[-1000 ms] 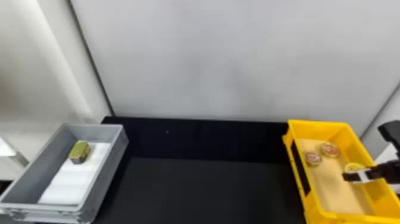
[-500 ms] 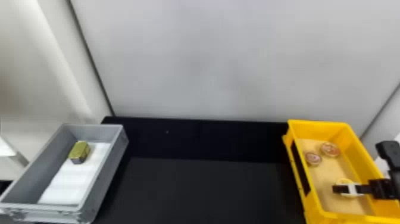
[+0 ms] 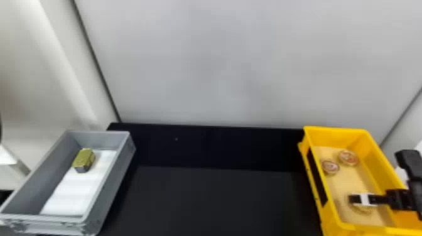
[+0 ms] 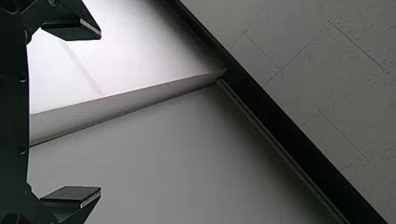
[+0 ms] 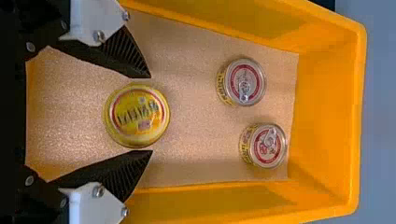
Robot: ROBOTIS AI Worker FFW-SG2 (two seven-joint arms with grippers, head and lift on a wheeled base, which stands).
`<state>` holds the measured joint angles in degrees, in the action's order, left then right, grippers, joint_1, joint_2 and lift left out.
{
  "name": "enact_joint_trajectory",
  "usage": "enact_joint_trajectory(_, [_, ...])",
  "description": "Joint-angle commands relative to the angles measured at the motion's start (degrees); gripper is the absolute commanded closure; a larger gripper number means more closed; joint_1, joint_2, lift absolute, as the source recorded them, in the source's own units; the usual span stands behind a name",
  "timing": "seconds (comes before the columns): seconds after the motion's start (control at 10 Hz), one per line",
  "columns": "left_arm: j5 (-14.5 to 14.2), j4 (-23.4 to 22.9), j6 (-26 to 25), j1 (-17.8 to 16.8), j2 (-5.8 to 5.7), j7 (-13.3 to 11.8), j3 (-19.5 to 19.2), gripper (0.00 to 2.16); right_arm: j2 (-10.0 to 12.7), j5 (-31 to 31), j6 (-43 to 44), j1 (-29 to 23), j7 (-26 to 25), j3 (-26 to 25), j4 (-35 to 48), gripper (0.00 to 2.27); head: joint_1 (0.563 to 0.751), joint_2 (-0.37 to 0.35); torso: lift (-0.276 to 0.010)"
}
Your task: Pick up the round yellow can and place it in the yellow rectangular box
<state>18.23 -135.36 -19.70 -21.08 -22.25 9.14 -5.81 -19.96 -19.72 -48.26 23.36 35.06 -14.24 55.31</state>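
The yellow can (image 5: 137, 115) looks glossy metal, the yellow box (image 5: 327, 116) smooth plastic.

R arm (image 3: 413, 175): in fr. R edge, head view, lower R
R grpr (image 3: 364, 201): fingers spread, tips apart, angled inward
L grpr (image 4: 100, 113): L wrist view, fingers wide apart

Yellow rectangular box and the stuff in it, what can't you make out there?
- Round yellow can: mostly covered by the right gripper in the head view.
- Yellow rectangular box: near end cut off by the head view's bottom edge.
- Two smaller round cans: lid details too small in the head view.
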Motion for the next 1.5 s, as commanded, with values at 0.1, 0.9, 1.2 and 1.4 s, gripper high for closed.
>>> enact_joint_trajectory(0.1, [0.0, 0.0, 0.0, 0.1, 0.09, 0.0, -0.1, 0.11, -0.1, 1.2, -0.5, 0.2, 0.0, 0.5, 1.4, 0.0, 0.663, 0.054, -0.01])
enact_joint_trajectory(0.9, [0.0, -0.3, -0.3, 0.5, -0.09, -0.1, -0.7, 0.11, 0.8, -1.9, 3.1, -0.2, -16.1, 2.6, 35.7, 0.07, 0.663, 0.054, -0.01])
enact_joint_trajectory(1.2, [0.1, -0.6, -0.4, 1.2, -0.35, -0.2, -1.4, 0.11, 1.7, -0.4, 13.0, -0.3, -30.6, 6.1, 47.3, 0.08, 0.663, 0.054, -0.01])
enact_joint_trajectory(1.4, [0.1, -0.6, -0.4, 1.3, -0.53, -0.2, -1.6, 0.11, 1.8, -0.5, 21.6, 1.3, -38.1, 8.8, 53.1, 0.09, 0.663, 0.054, -0.01])
